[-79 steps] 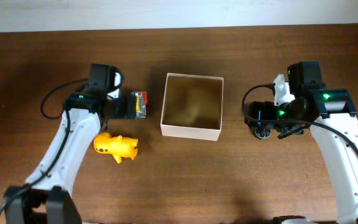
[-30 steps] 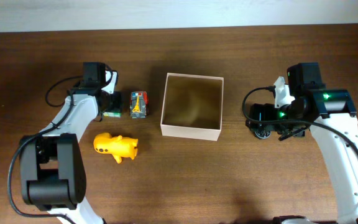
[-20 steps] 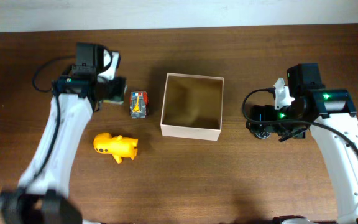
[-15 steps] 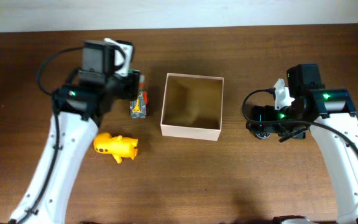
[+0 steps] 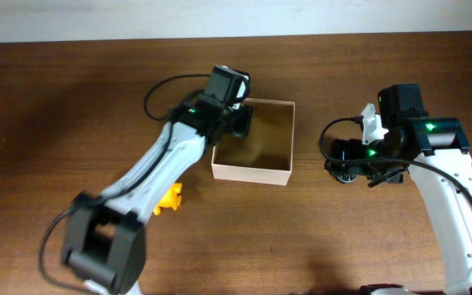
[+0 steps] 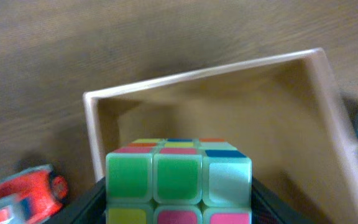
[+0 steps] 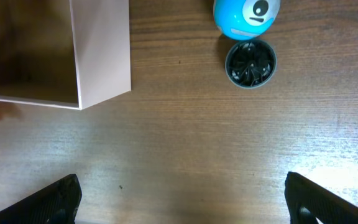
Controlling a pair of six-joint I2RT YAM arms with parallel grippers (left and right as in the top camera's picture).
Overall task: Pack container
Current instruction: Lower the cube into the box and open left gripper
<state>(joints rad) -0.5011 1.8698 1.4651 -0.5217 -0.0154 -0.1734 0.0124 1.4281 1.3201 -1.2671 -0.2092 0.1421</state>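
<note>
Your box (image 5: 251, 173) sits mid-table, open side up. Your left gripper (image 5: 239, 124) hangs over its 10 o'clock corner, clenched on the puzzle cube (image 6: 179, 180). A red toy (image 6: 23, 191) lies just outside that wall. Out at the box's 3 o'clock, your right gripper (image 7: 180, 182) is spread wide and holds nothing.

Box (image 5: 251, 173) floor shows bare tan. Left tool (image 6: 178, 210), clamped on cube (image 6: 178, 177), hangs over the box's left wall. Red car (image 6: 20, 193) lies just outside that wall. Right of box, blue ball (image 7: 246, 15) and dark cup (image 7: 250, 64) sit just beside each other. Both lie ahead of the right tool's (image 7: 182, 204) spread fingers.
</note>
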